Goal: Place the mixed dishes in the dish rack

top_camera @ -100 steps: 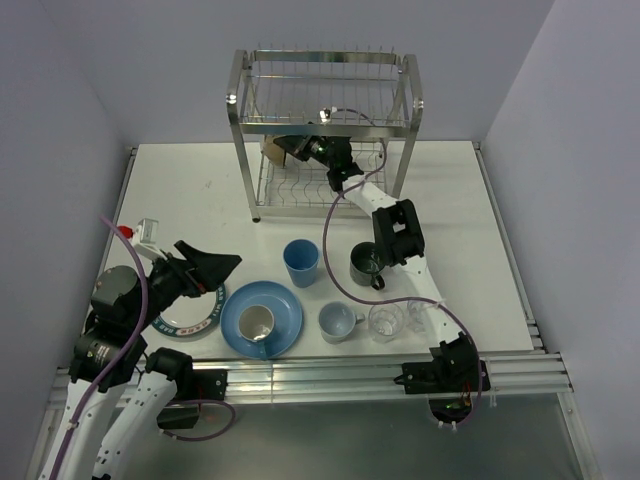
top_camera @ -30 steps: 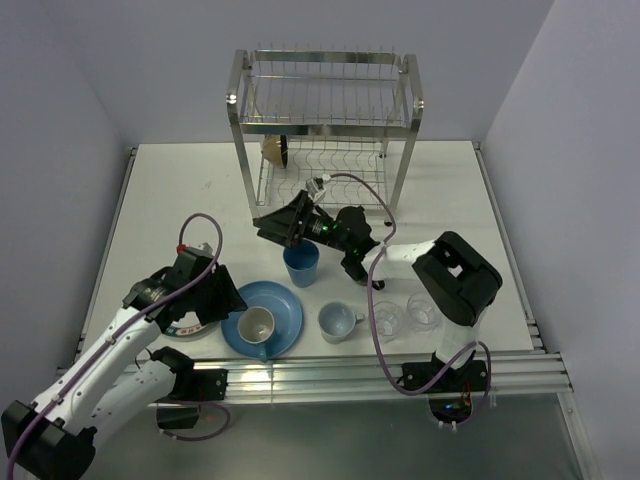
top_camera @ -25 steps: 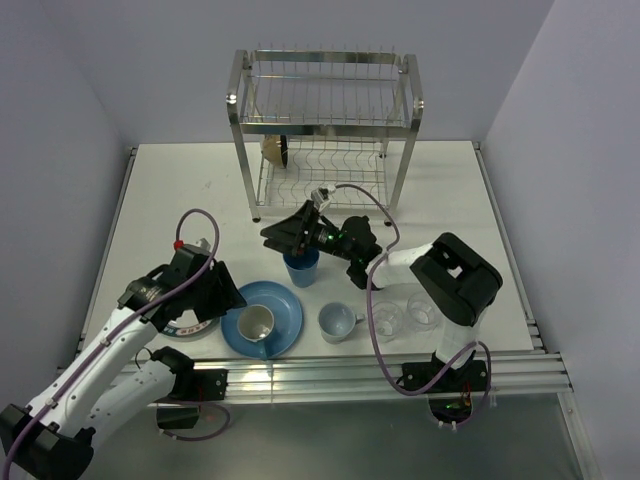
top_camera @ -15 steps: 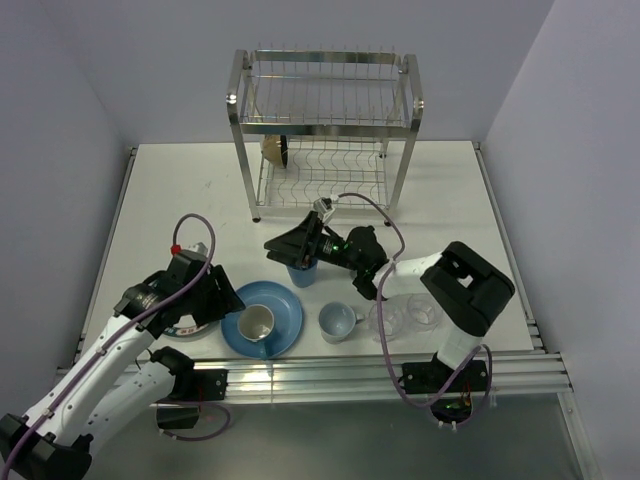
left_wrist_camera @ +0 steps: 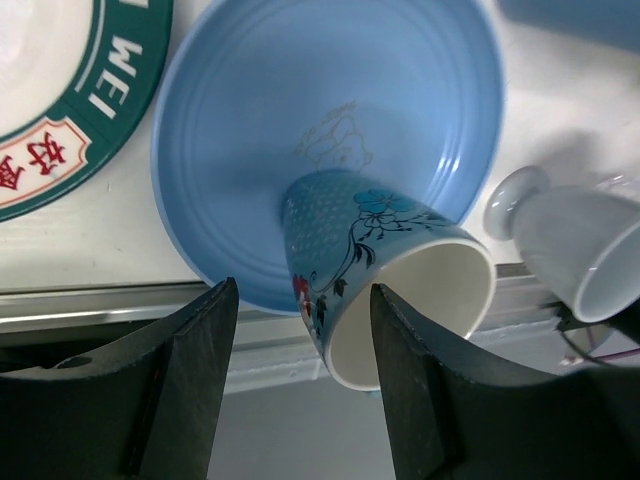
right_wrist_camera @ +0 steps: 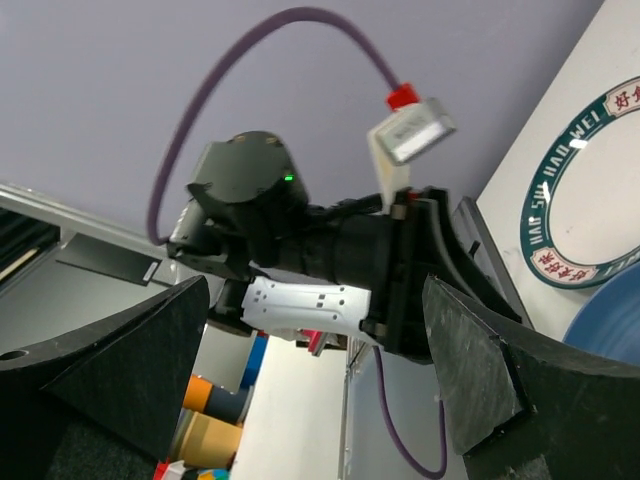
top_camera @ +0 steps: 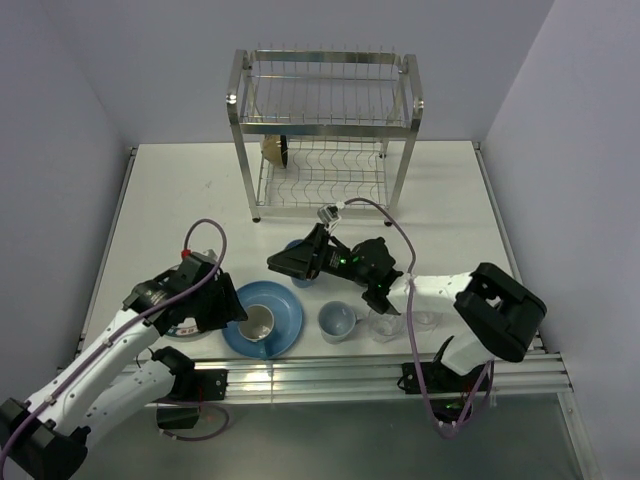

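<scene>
Your left hand hangs low over the blue plate, at 7 o'clock on the table. Its fingers are partly spread, one on either side of one wall of the patterned cup, which stands upright on the plate's near half. You cannot tell whether they touch it.

At the blue plate's 9 o'clock, just beside it, lies the white plate with the green rim. At its 3 o'clock stands the pale mug, with two clear glasses further right.

Near the table's middle your right hand has its fingers spread wide with nothing between them. It hovers over the blue tumbler, which is mostly hidden beneath it.

At 12 o'clock the rack stands by the far edge, with a bowl on edge at the left end of its lower tier.
</scene>
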Action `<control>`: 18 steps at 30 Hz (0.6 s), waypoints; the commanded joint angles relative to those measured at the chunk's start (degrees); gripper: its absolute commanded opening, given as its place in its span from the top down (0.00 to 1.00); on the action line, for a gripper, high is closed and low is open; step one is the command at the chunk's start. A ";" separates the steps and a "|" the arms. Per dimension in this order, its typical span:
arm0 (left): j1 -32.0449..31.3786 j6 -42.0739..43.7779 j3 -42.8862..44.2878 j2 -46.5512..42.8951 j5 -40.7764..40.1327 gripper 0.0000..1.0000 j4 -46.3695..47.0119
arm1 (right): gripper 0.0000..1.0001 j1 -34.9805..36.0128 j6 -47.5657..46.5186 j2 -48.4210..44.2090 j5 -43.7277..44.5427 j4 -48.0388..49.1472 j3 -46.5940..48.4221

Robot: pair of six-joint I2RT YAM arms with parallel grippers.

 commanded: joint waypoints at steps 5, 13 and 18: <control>-2.71 -0.42 -0.84 7.74 1.80 0.42 2.37 | 0.06 1.65 -2.84 -9.34 3.21 -3.23 -4.31; -2.62 0.29 -0.23 10.92 2.07 0.95 6.85 | 0.03 8.68 -11.80 -23.30 12.17 -29.91 -3.52; -2.62 0.20 2.93 6.53 1.29 1.00 5.54 | 0.00 9.30 -10.05 -29.03 13.23 -36.28 -5.54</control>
